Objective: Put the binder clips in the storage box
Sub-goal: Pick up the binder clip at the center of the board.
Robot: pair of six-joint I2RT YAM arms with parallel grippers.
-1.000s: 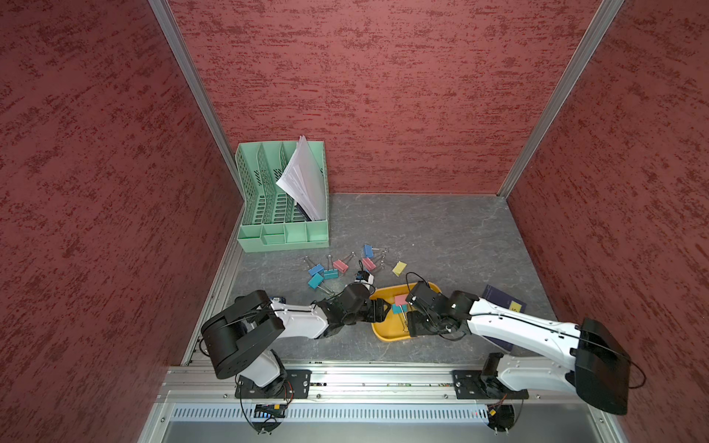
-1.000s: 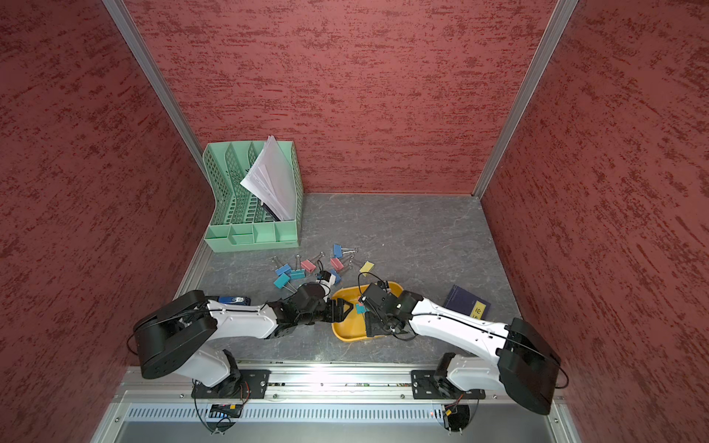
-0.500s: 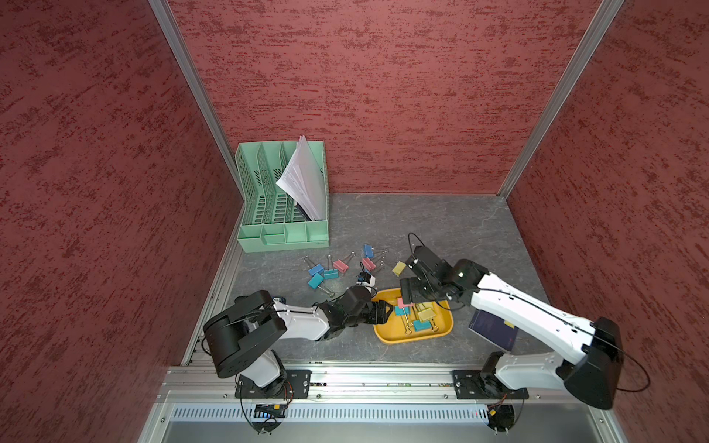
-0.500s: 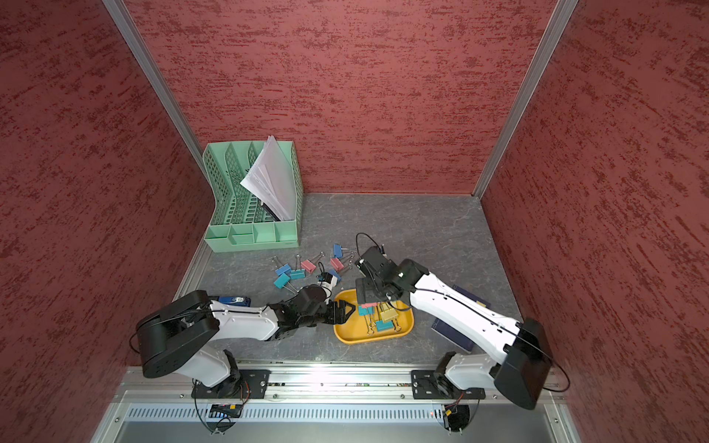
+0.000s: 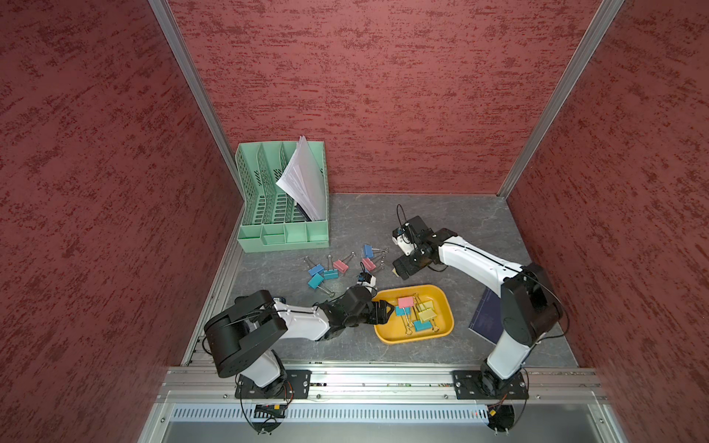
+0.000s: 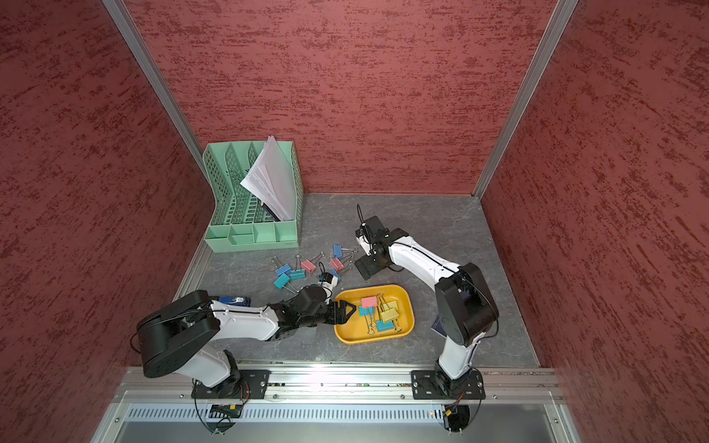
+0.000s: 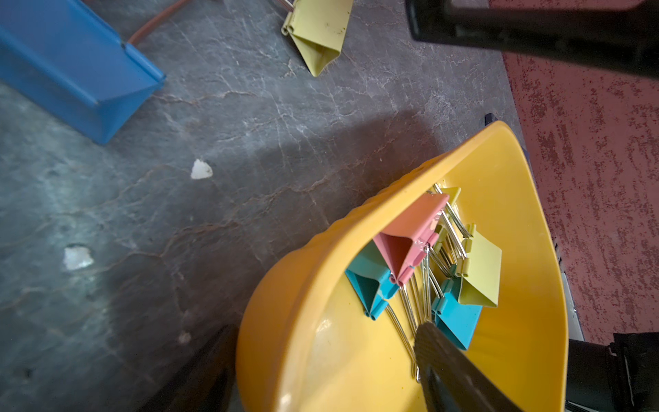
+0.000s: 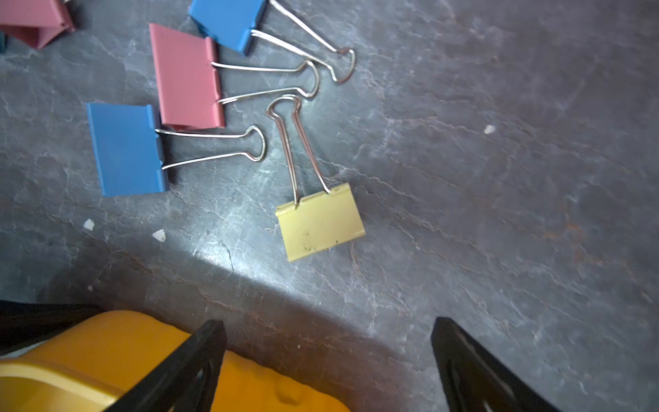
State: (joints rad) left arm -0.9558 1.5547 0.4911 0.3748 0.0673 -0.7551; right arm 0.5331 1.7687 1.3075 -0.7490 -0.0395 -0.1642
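Grey desk (image 5: 460, 230). We log loose binder clips (image 5: 330, 270) left of centre, handles back or rightward. Jaws apart, left tool (image 5: 387, 310) straddles left rim of storage box (image 5: 388, 330); box long axis left-right. Jaws apart, right tool (image 5: 403, 268) above a yellow clip (image 8: 320, 222) behind it; open desk rightward.

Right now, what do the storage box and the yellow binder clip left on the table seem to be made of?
The storage box: moulded plastic, glossy, judging by its soft highlights and rounded rim. The yellow binder clip: body probably painted sheet metal, matte with small dark specks; its handles are bare shiny wire.
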